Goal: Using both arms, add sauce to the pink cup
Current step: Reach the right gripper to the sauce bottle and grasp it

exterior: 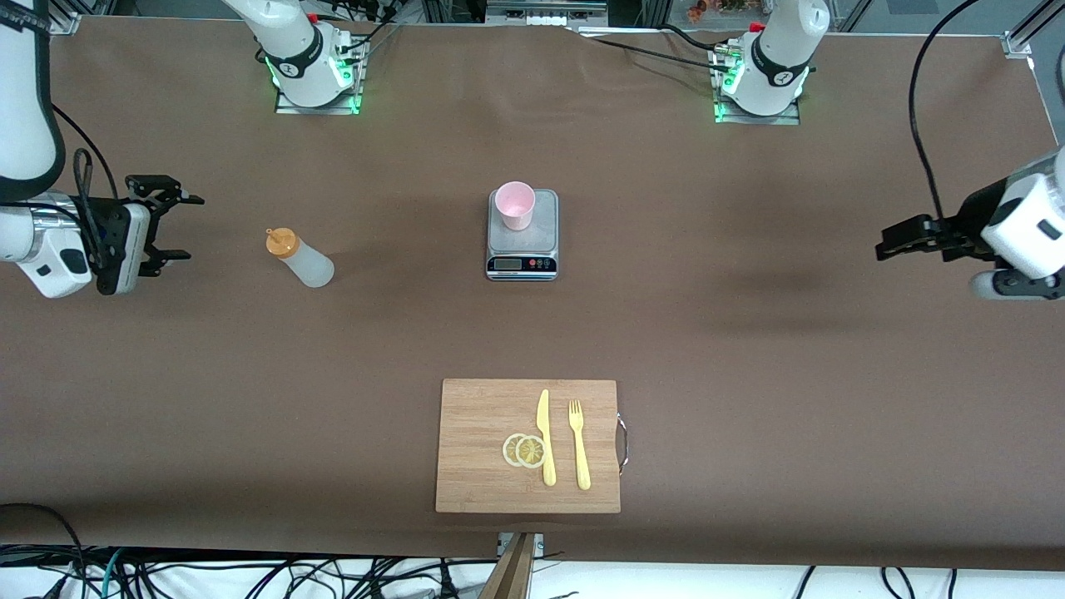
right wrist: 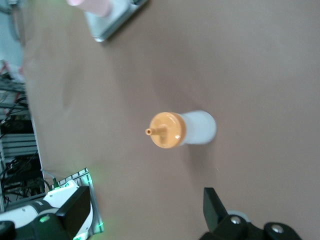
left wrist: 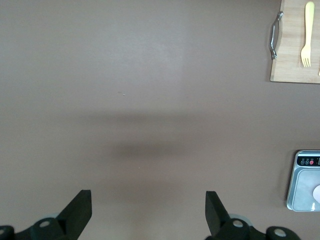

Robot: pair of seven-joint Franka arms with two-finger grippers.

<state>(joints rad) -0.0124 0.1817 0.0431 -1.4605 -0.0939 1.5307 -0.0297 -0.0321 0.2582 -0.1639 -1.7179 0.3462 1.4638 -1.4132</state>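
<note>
The sauce bottle (exterior: 299,256), whitish with an orange nozzle cap, stands upright on the brown table toward the right arm's end; it also shows in the right wrist view (right wrist: 182,129). The pink cup (exterior: 515,205) sits on a small scale (exterior: 522,249) at mid-table. My right gripper (exterior: 179,227) hovers open over the table beside the bottle, apart from it, with nothing between its fingers (right wrist: 215,207). My left gripper (exterior: 886,245) hangs open and empty over bare table at the left arm's end, its fingers (left wrist: 80,210) spread wide.
A wooden cutting board (exterior: 482,449) lies nearer the front camera than the scale, carrying a yellow knife (exterior: 546,437), a yellow fork (exterior: 579,445) and two lemon slices (exterior: 524,450). The arm bases (exterior: 316,75) stand along the table's back edge.
</note>
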